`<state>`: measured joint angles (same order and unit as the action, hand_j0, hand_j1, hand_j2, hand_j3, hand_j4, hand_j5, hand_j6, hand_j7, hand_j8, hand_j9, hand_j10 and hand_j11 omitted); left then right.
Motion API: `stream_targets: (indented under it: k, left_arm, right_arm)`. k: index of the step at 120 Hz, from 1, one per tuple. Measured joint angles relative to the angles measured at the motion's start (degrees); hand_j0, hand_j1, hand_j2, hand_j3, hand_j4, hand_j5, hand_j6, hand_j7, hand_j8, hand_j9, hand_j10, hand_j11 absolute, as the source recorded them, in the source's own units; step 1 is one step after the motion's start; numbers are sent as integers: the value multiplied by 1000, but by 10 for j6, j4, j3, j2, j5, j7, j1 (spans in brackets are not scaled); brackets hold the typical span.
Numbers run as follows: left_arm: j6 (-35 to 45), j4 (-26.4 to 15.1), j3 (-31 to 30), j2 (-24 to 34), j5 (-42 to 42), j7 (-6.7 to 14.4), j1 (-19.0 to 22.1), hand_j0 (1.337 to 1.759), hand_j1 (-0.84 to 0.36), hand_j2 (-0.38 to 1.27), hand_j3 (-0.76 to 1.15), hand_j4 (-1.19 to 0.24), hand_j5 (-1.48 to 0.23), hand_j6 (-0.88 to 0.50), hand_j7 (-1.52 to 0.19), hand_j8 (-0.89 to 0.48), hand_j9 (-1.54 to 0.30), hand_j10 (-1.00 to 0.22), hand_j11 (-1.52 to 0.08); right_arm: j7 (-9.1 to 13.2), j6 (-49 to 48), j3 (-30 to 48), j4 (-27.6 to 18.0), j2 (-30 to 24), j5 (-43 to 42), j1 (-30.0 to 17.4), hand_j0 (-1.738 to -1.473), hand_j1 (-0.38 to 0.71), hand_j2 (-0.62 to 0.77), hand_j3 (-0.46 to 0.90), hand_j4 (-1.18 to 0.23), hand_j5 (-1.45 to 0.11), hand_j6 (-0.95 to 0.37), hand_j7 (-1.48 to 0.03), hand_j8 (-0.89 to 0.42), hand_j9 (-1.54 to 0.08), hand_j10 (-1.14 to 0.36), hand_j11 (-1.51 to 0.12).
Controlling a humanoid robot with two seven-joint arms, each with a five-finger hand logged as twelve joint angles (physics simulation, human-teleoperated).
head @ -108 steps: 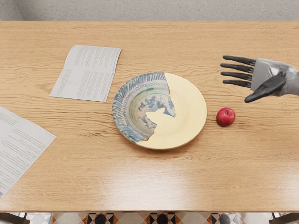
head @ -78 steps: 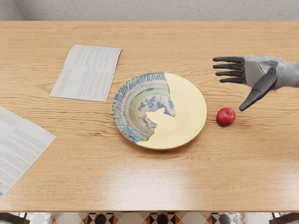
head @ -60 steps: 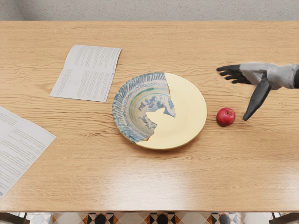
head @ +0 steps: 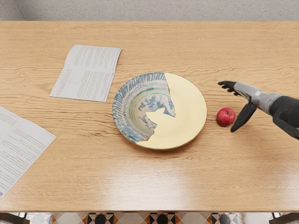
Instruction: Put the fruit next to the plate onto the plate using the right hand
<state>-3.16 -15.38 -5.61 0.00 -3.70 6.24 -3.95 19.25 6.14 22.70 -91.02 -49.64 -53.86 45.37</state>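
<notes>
Where the grained wooden table (head: 140, 182) meets a grey wall (head: 149, 9), white printed paper sheets (head: 86, 72) lie flat, left.
Round ceramic plate (head: 187, 116), half blue-patterned, half plain yellow; small red apple (head: 225, 116) on wood just right of it; grey right hand (head: 247, 95) beside apple, fingers spread, empty.

You see a light wooden table (head: 149, 182) filling most of the view. A printed leaflet (head: 86, 72) lies open and flat toward the back left. A second printed sheet (head: 16, 147) lies at the left edge, partly cut off. Patterned floor tiles (head: 149, 218) show below the near edge, and a grey wall (head: 149, 9) beyond the far one.
</notes>
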Motion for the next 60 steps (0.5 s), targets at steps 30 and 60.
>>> stream_targets:
  k: [30,60]
  left_arm:
    - [0,0,0,0,0,0,0,1658,349,0,0,0,0,0,0,0,0,0,0]
    - [0,0,0,0,0,0,0,1658,349,0,0,0,0,0,0,0,0,0,0]
  right_arm:
    - [-12,94,-6,15,32,-11,-38,-1658,-131,-33,0,-188,-240,-190,-239,-189,-239,-188,-239]
    - [-13,132,-10,15,42,-28,-56,-1658,-68,-43,0,-240,-308,-242,-307,-241,-308,-240,-307]
